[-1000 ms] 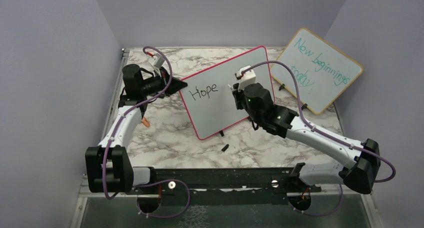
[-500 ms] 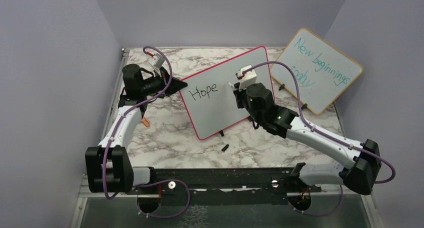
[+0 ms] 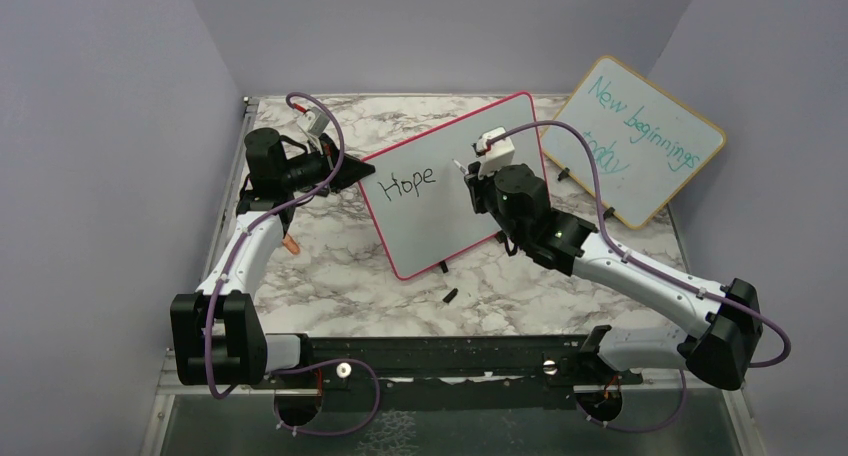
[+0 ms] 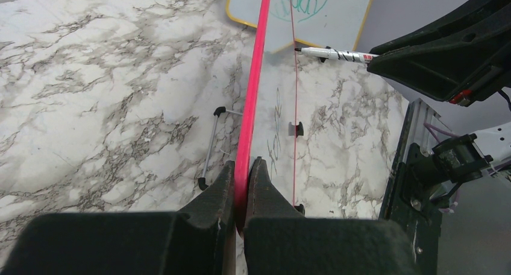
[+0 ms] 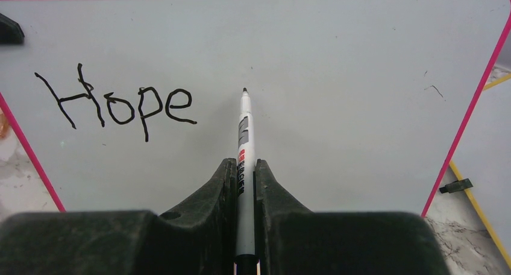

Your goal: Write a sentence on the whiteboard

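The whiteboard point(image 3: 430, 231), white with a pink-red frame, stands tilted on the marble table. Of the sentence, only the black word "Hope" point(image 3: 411, 182) point(image 5: 117, 103) shows on it. My left gripper point(image 3: 352, 173) point(image 4: 242, 163) is shut on the whiteboard's red left edge point(image 4: 256, 76). My right gripper point(image 3: 472, 181) point(image 5: 242, 163) is shut on a white marker point(image 5: 243, 133) point(image 4: 337, 55). The marker's black tip points at the bare board just right of "Hope". Whether the tip touches the surface I cannot tell.
A wooden-framed board point(image 3: 640, 141) with teal writing leans at the back right. A small black cap point(image 3: 450, 296) lies on the table in front of the whiteboard. A small orange object point(image 3: 291, 244) sits by the left arm. Purple walls close in on three sides.
My right gripper with the marker has crept slightly up the board. No new stroke has appeared. The left arm has not moved.
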{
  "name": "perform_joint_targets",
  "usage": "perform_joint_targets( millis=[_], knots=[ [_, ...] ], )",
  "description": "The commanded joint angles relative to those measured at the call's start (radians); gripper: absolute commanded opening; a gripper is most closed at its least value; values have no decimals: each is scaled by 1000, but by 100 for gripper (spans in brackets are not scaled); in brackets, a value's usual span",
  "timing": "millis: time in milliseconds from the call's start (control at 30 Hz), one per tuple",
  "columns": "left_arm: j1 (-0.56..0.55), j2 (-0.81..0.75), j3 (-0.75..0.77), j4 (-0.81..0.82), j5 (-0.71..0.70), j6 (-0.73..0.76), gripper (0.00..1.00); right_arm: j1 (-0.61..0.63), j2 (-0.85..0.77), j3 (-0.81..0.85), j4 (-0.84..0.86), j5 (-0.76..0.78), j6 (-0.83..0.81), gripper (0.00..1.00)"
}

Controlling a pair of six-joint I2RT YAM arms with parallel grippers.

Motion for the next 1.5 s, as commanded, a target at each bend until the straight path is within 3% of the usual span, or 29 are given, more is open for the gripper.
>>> perform_joint_targets(
  millis=[0, 733, 1467],
  knots=[
    [-24, 43, -37, -111, -60, 155, 0, -10, 15, 12, 37, -30, -14, 1],
    [-24, 43, -35, -114, -57, 159, 0, -28, 74, 28, 86, -51, 0, 1],
    [-22, 43, -31, -124, -64, 166, 0, -30, 3, -8, -11, -100, 32, 1]
  ],
)
